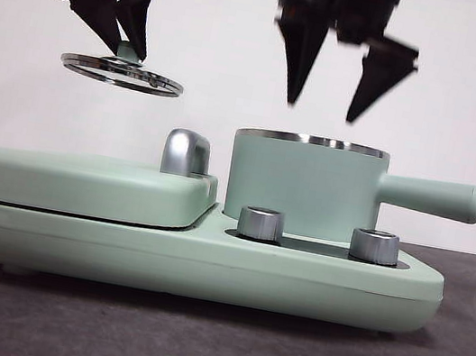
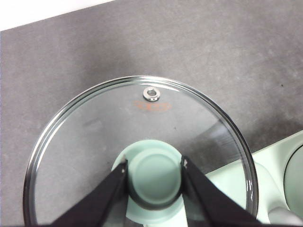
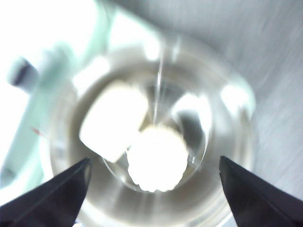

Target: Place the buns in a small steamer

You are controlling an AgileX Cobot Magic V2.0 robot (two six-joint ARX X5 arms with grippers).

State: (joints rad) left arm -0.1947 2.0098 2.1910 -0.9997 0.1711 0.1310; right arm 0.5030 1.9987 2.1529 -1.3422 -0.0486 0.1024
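A: Where are the buns sitting right now?

B: You are looking at them in the right wrist view, both lying inside the small steamer (image 1: 305,187): the smooth bun (image 3: 113,119) toward the left of the frame and the ridged bun (image 3: 157,160) touching it at lower centre. That picture is blurred and overexposed, so you are not getting finer detail. In the front view the pot wall is hiding them.

A: And the two grippers?

B: Your right gripper (image 1: 340,70) is hanging above the pot at upper centre of the front view, its jaws spread wide and carrying nothing. Your left gripper (image 2: 154,177) is clamping the green knob of the glass lid (image 1: 122,74), holding it in the air at upper left, over the flat griddle (image 1: 82,181).

A: So what is the coming move turning on?

B: Judging from this, the loading looks done and covering is what you are facing. The open steamer lies to the right of and below the lid in the front view, so the left arm is the one you would be bringing across, with the right gripper standing directly over the rim in its way.
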